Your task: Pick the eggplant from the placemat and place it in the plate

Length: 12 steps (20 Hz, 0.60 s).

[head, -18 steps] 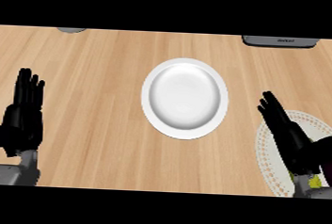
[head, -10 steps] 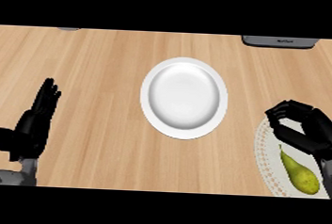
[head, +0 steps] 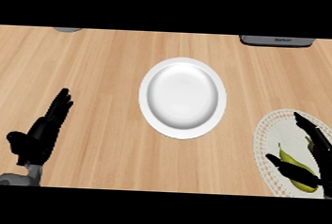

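- My right black hand (head: 318,160) has come down over the round pale woven placemat (head: 274,132) at the right edge of the view; a moment ago it was curled above the mat's upper rim, and before that it was raised with straight fingers.
- That hand is now spread: the fingers reach up along the mat's right side, and the thumb juts left across the lower end of the yellow-green elongated pear (head: 293,165).
- The eggplant lies on the placemat, beside the pear, mostly hidden by the hand. I can't tell whether the thumb is touching it, and nothing is curled round it, so I judge it not yet grasped.
- Half a second back, more of the pear showed below the hand; now the hand covers part of it.
- My left black hand (head: 41,134) rests at the lower left with straight fingers pointing up and holding nothing; it has tilted a little but plays no part here.
- The white oval ceramic plate (head: 182,97) sits in the middle of the light wooden counter (head: 94,68), well apart from the placemat, with nothing on it.
- By my reading, the task is at the closing-in stage: the fingers must next wrap the eggplant before any lift and carry leftward to the plate.
- The risk I see is the pear under the thumb getting in the way.
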{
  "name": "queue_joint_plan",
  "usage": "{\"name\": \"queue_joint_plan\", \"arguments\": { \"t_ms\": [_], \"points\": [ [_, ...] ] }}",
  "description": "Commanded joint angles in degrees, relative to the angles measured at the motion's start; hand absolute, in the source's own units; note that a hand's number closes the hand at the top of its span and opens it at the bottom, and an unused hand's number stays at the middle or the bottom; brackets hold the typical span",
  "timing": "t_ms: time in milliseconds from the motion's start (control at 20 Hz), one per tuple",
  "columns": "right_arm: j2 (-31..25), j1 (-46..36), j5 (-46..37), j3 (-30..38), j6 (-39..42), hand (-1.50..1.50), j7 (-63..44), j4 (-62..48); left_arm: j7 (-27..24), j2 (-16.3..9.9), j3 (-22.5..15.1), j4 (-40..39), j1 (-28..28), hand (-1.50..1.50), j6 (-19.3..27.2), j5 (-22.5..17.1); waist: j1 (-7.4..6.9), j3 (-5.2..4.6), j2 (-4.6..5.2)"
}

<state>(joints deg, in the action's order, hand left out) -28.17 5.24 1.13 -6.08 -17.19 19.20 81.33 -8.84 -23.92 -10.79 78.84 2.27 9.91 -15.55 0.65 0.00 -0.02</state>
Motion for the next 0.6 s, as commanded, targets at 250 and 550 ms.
{"name": "queue_joint_plan", "arguments": {
  "t_ms": [250, 550],
  "points": [
    [-5.5, 9.0, -7.8, 5.6, -5.9, -1.5, -6.0, 10.9, -0.8, 1.8, 1.7, -1.8, 0.3, 0.0, -2.3, 1.0, -0.19, -0.05, -0.04],
    [-18.1, 12.9, -14.8, 4.0, 1.5, -1.5, -24.8, 16.6, -1.5, 2.2, 1.4, -4.0, 1.4, 0.0, -1.9, 2.3, 0.04, -0.23, 0.15]
  ]
}}
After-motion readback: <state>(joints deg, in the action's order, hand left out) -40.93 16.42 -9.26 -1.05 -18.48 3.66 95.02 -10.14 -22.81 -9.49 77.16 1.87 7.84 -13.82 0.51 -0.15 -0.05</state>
